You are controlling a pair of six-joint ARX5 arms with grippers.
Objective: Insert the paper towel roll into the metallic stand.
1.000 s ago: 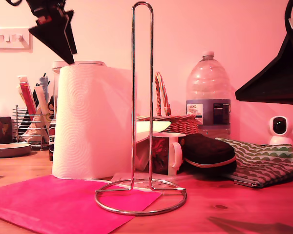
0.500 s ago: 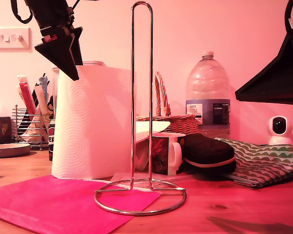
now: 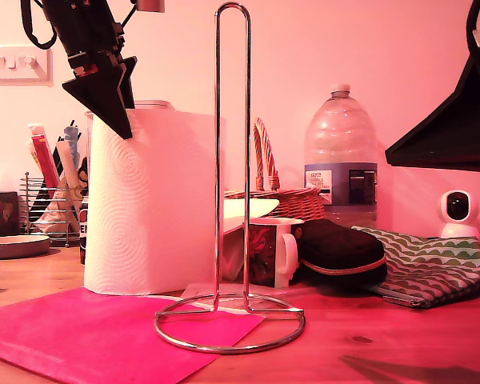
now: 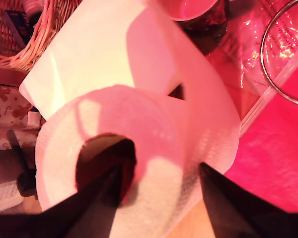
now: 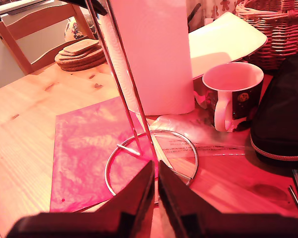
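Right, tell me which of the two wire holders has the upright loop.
The chrome stand at the front: a tall narrow loop on a ring base. The wire rack at the exterior view's left is low and holds utensils.

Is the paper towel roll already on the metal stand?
No, the paper towel roll stands on the table beside the metallic stand.

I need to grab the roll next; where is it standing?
In the exterior view the paper towel roll stands upright on the table, left of centre, behind the pink sheet and just left of the stand, with my first gripper at its top.
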